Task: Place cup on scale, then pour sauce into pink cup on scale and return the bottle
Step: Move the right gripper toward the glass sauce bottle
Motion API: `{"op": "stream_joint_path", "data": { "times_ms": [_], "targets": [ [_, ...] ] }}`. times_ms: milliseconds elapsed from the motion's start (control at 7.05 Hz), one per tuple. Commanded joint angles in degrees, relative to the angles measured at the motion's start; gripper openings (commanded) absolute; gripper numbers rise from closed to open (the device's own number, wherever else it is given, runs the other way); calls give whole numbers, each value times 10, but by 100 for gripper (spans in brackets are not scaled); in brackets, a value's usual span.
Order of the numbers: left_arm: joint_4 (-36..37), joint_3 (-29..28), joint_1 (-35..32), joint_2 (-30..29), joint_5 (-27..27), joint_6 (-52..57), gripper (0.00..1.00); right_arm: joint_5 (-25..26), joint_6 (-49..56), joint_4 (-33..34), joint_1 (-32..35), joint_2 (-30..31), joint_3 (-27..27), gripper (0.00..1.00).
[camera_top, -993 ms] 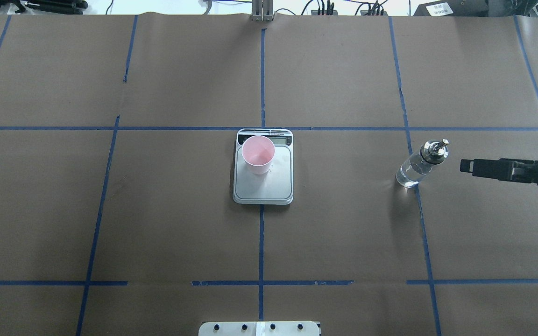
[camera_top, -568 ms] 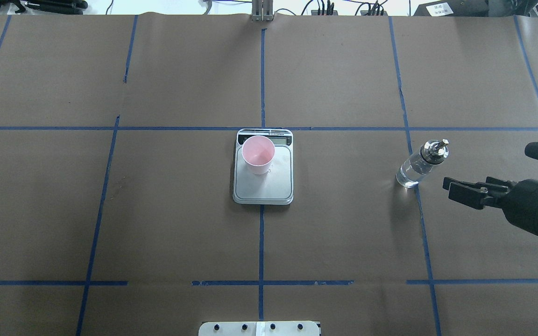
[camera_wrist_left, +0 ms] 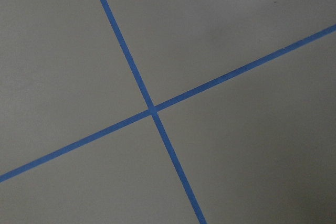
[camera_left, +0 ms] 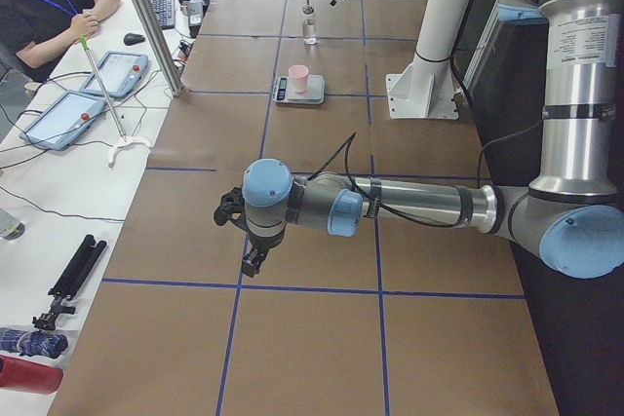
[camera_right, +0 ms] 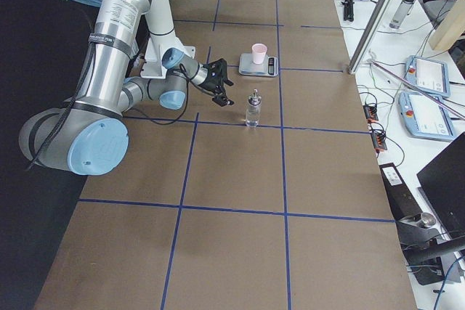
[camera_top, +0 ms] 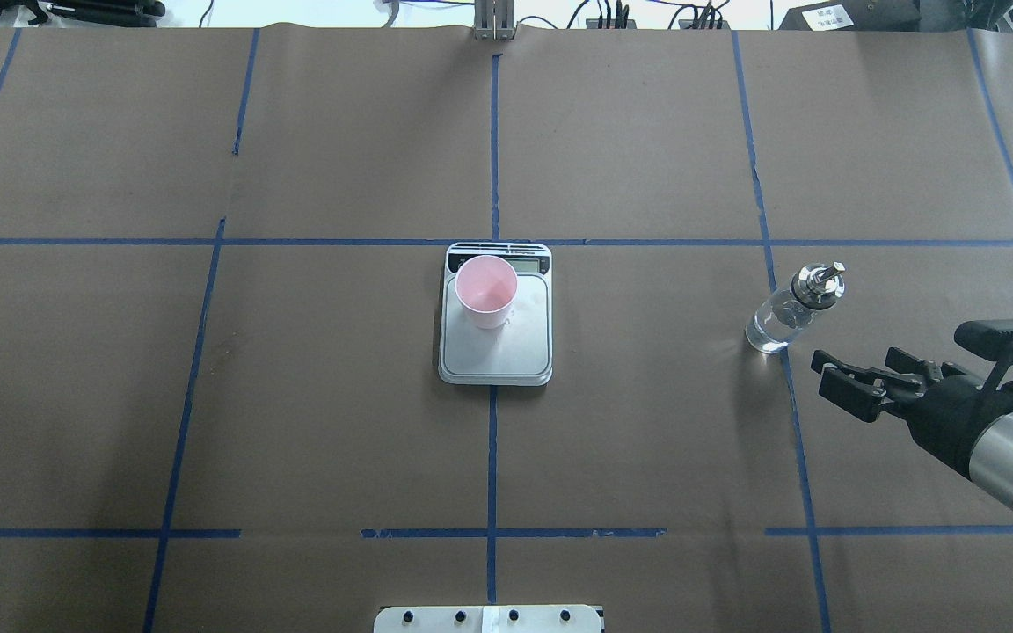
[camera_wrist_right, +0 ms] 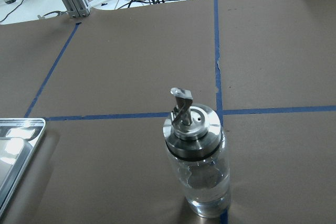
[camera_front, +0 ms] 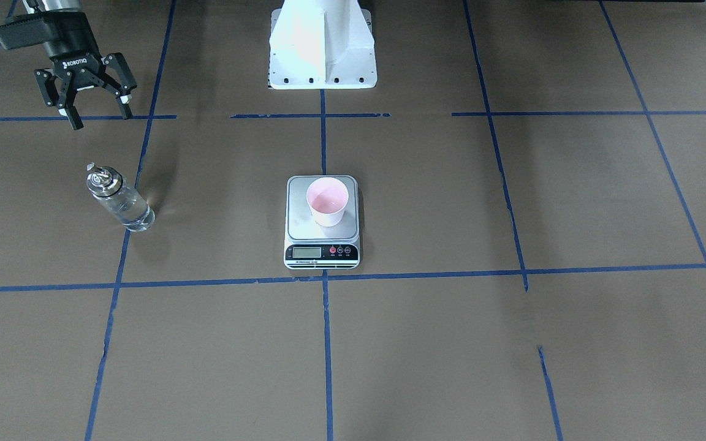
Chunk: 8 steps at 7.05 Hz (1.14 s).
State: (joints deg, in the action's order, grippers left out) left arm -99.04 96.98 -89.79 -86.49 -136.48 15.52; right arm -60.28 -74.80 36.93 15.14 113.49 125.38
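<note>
Cup (camera_top: pixel 486 290) on scale (camera_top: pixel 496 356), centre. Bottle (camera_top: pixel 783 315) upright, right. Right gripper (camera_top: pixel 823 373) near bottle, fingers apart, empty. Left gripper (camera_left: pixel 241 236): spread cannot be told.

The cup (camera_front: pixel 327 201) stands upright on the scale (camera_front: pixel 301 222). Well apart from the scale, on the robot's right, stands the bottle (camera_front: pixel 121 202). The right gripper (camera_front: pixel 101 119) hangs farther off, jaws spread, empty.
</note>
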Motion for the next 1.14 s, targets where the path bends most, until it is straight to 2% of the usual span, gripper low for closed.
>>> {"op": "stream_joint_path", "data": {
  "times_ms": [0, 426, 568, 710, 993],
  "targets": [
    [-7, -1, -3, 15, -25, -87, 100, 29, 8, -66, -5, 1, -45, 100],
    [-14, 4, -42, 35, -21, -117, 100, 29, 8, -66, -6, 0, -45, 100],
    [-13, -16, -41, 28, 19, -117, 100, 31, 8, -66, -9, 0, -45, 100],
    [-13, -11, -41, 27, 44, -117, 100, 33, 8, -67, -11, 0, -50, 100],
    [-12, -13, -39, 26, 46, -117, 100, 86, 8, -70, -36, -12, -67, 100]
  ]
}}
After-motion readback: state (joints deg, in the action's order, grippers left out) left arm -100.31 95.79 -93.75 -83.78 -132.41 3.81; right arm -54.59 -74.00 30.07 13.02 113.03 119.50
